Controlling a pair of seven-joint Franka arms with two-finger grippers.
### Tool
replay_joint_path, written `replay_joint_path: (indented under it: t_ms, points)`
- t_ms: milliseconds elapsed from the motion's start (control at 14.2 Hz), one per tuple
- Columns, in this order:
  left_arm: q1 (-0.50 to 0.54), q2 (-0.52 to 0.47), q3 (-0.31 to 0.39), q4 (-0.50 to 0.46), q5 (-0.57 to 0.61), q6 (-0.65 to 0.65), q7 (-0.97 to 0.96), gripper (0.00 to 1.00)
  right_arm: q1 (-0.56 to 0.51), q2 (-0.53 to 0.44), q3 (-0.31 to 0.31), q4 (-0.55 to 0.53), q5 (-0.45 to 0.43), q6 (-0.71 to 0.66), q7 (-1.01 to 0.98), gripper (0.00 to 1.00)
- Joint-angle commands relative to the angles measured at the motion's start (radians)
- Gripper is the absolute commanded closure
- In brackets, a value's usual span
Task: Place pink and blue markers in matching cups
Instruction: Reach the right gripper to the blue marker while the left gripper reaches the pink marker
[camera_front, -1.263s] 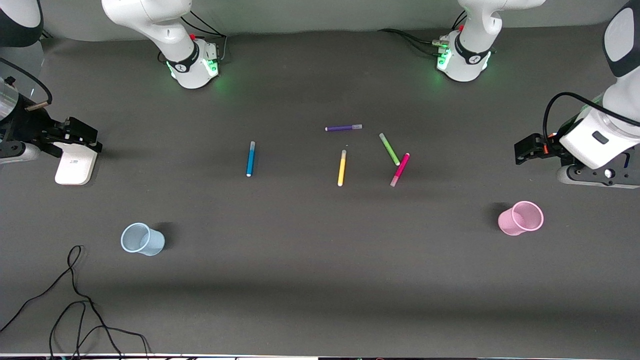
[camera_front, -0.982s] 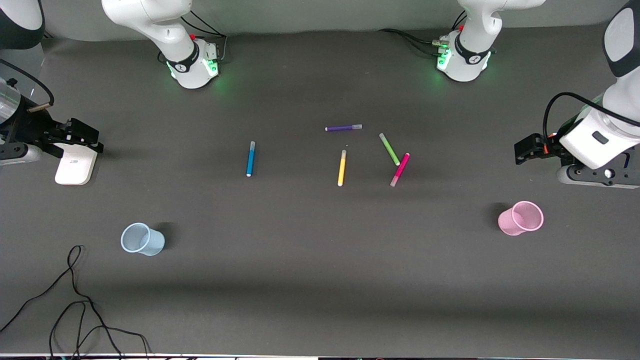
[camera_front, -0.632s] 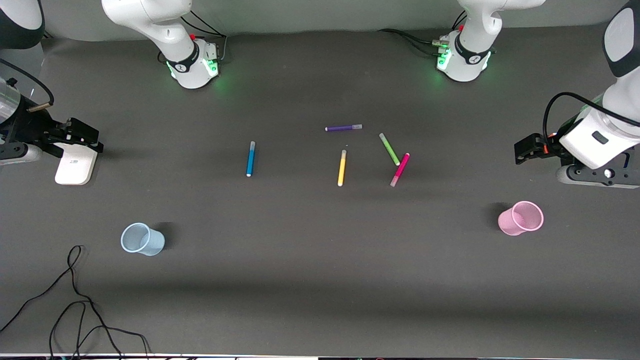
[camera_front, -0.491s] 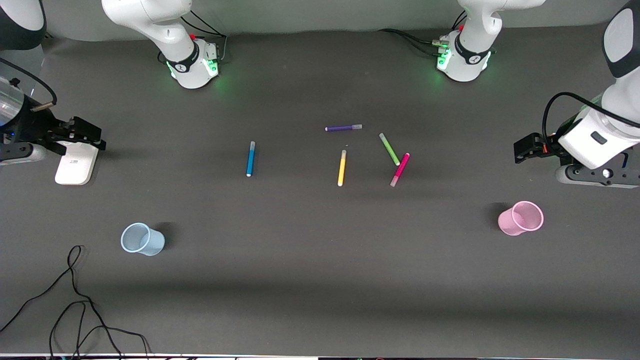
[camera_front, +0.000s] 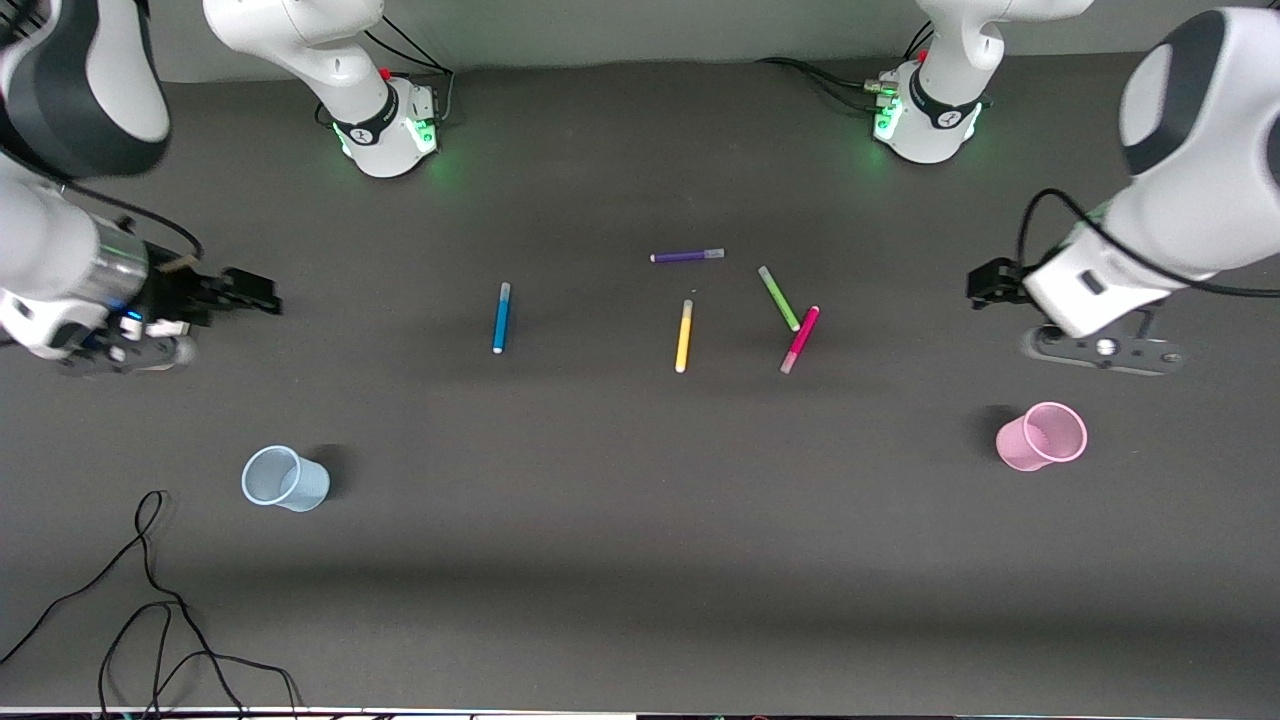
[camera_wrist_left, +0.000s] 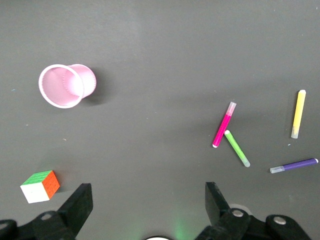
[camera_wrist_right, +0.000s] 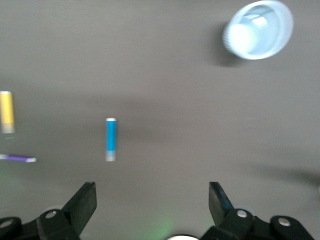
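The blue marker (camera_front: 501, 317) lies on the dark table, toward the right arm's end of the marker group; it also shows in the right wrist view (camera_wrist_right: 111, 138). The pink marker (camera_front: 800, 340) lies beside the green marker (camera_front: 779, 298), their ends touching; it also shows in the left wrist view (camera_wrist_left: 223, 124). The pale blue cup (camera_front: 285, 479) (camera_wrist_right: 257, 30) and the pale pink cup (camera_front: 1041, 436) (camera_wrist_left: 67, 85) stand upright, nearer the front camera. My right gripper (camera_front: 255, 293) (camera_wrist_right: 152, 192) is open and empty. My left gripper (camera_front: 985, 283) (camera_wrist_left: 147, 192) is open and empty.
A yellow marker (camera_front: 684, 336) and a purple marker (camera_front: 687, 256) lie among the markers. A small colour cube (camera_wrist_left: 40, 186) sits on the table near the left gripper. A black cable (camera_front: 150, 590) curls at the front corner near the blue cup.
Both arms have swung in from the table's ends toward the markers. The right arm now covers the white pad that showed beside it. Markers and cups have not moved.
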Motion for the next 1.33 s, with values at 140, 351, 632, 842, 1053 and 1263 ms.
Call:
replay_joint_path:
  t_ms: [140,351,632,842,1053,1263]
  points:
    - [-0.048,-0.021,0.000,-0.189,-0.002,0.196,-0.004,0.02,0.066,0.171,-0.002,0.076,0.061,-0.005,0.132,0.01]
    - [-0.103,-0.032,-0.005,-0.357,-0.004,0.389,-0.039,0.03,0.113,0.255,-0.001,0.071,0.073,-0.009,0.133,0.01]
    - [-0.206,0.020,-0.006,-0.451,-0.004,0.548,-0.150,0.05,0.189,0.398,-0.002,0.070,0.149,0.001,0.165,0.01]
    - [-0.243,0.106,-0.006,-0.453,-0.002,0.594,-0.152,0.23,0.219,0.485,-0.002,0.071,0.197,0.048,0.167,0.01]
    - [-0.280,0.175,-0.006,-0.477,-0.002,0.689,-0.152,0.24,0.244,0.559,-0.001,0.071,0.199,0.048,0.152,0.01]
    - [-0.283,0.200,-0.008,-0.589,-0.002,0.903,-0.153,0.23,0.261,0.625,-0.001,0.073,0.199,0.056,0.150,0.02]
